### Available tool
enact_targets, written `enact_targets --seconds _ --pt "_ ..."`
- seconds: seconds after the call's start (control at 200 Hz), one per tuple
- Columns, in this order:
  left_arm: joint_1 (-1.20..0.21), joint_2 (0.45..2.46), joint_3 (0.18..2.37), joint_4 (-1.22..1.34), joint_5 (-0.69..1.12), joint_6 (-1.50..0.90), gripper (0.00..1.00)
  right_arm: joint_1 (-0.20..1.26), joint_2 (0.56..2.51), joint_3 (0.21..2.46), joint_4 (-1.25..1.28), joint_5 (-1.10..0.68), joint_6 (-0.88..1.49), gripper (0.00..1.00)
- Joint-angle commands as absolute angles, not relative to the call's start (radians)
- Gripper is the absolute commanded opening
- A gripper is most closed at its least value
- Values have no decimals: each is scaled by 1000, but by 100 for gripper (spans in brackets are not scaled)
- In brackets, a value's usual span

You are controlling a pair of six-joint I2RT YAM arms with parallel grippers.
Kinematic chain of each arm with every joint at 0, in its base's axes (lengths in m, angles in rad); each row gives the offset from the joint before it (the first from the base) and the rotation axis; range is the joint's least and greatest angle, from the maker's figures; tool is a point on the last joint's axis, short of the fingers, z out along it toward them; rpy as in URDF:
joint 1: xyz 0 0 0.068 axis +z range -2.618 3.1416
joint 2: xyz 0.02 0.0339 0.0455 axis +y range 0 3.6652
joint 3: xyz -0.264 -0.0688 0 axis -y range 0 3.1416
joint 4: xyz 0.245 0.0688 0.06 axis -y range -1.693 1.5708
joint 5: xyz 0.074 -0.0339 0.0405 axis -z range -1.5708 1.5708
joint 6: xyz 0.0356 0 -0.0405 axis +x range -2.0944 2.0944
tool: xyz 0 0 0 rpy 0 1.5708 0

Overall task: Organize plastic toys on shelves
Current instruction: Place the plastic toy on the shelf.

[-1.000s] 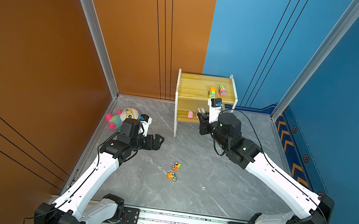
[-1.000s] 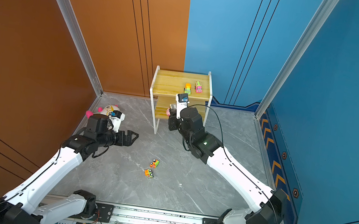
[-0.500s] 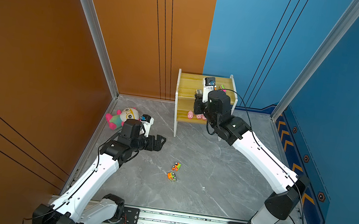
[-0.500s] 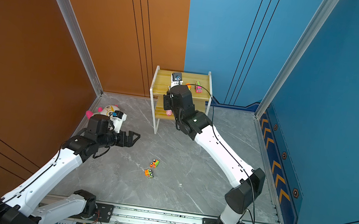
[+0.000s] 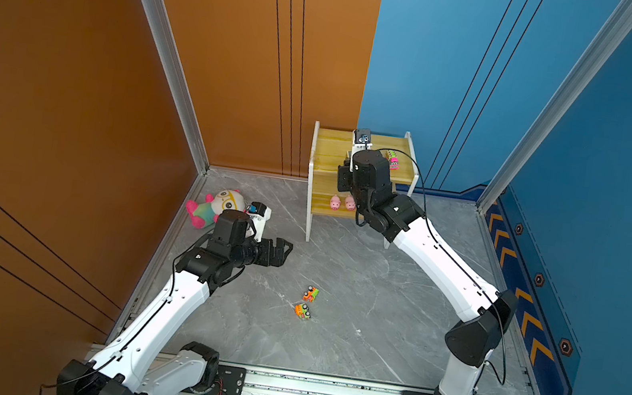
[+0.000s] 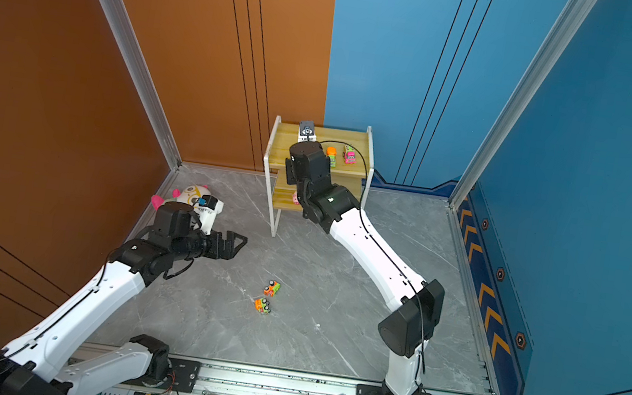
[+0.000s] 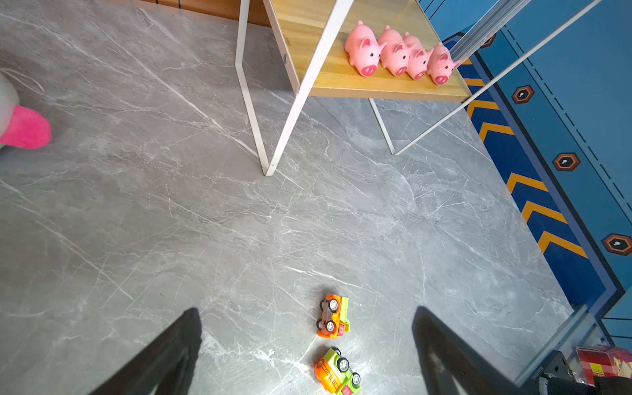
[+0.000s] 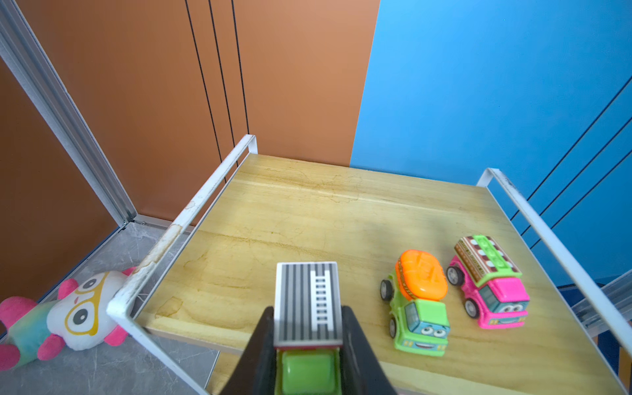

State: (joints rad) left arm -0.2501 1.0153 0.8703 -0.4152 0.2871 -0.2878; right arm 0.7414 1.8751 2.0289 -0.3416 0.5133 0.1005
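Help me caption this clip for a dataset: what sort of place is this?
Likely a robot test cell, not a home: two arms bolted to a metal rail, orange and blue panel walls, a toy rack.

The left arm (image 5: 165, 303) and right arm (image 5: 443, 262) have white shells dotted with small dark screw holes, joined by bulky black joints. A thin black cable (image 5: 423, 199) runs along the right one. Black bases bolt onto the silver rail (image 5: 322, 382). The fingers (image 7: 164, 355) are black and tapered.
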Motion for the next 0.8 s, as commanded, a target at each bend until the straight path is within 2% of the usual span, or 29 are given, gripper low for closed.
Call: enact_targets --seconds 0.0,0.791 --pt "-260 1004 861 -412 307 -282 97 728 1897 2072 -377 554 93 26" --pt "-256 1008 861 -413 309 -282 96 709 1970 2154 -419 538 122 27"
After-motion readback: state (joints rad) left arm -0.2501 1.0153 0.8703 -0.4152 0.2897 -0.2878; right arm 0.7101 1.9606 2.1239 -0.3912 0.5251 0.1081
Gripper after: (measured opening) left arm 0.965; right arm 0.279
